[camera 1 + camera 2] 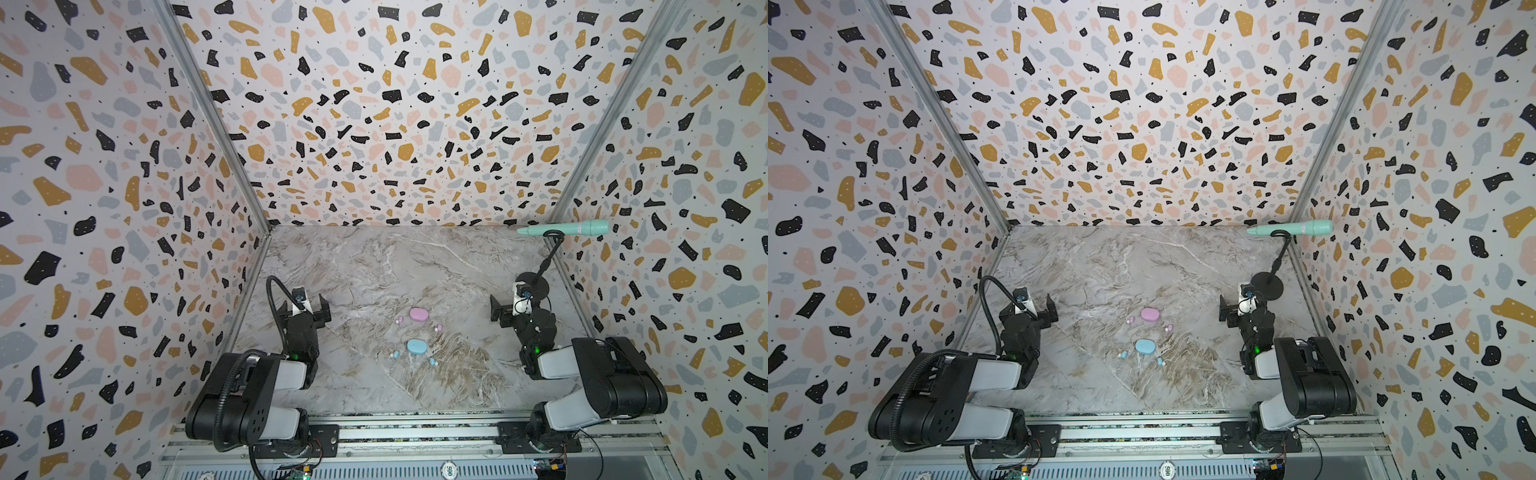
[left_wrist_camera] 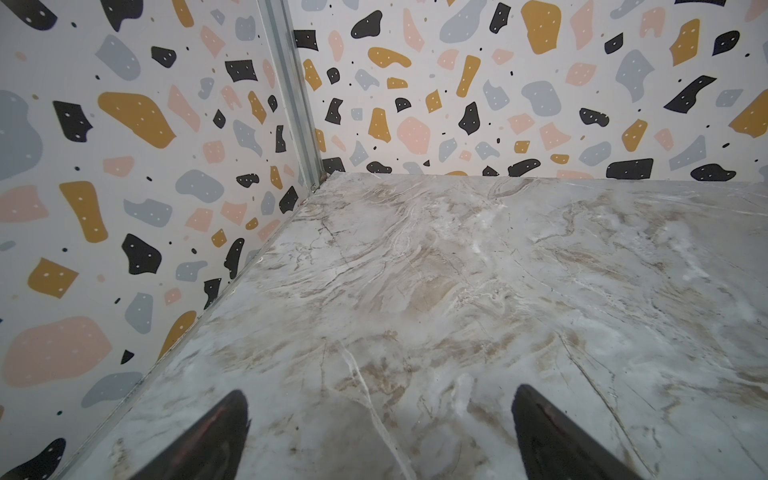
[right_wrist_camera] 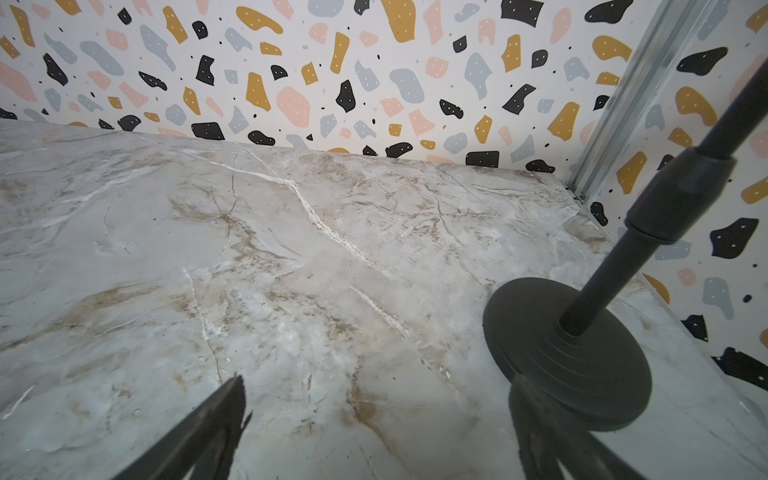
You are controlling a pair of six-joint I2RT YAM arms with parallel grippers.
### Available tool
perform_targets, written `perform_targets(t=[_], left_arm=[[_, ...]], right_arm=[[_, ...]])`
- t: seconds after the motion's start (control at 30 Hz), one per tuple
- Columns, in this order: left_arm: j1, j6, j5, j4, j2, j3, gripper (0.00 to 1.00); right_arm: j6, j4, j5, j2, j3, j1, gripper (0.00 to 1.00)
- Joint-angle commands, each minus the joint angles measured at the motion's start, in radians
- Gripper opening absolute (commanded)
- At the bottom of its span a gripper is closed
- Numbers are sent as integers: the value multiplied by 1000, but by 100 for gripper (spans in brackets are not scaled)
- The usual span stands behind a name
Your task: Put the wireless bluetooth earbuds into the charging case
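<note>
On the front frame (image 1: 415,451), apart from the earbuds (image 1: 433,362), a badge (image 1: 449,470) reads 500

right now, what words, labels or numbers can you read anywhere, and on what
"500": on a round sticker at the bottom edge of both top views, turned sideways.
No readable text on the pink charging case, blue charging case or mint microphone.

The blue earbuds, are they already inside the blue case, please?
No, the blue earbuds lie on the table beside the blue case.
</note>
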Motion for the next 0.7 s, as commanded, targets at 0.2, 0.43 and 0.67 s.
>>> perform_targets(t=[0.2,0.43,0.67], left_arm=[[-1,-26,-44,-195,-109,116,100],[-11,-311,-4,-650,-260,404,100],[-10,-574,173,-796,-362,507,100]], right_arm=[[-5,-240,198,-175,98,65,99],[476,-569,481,-490,184,92,99],[652,-562,223,-552,189,62,99]])
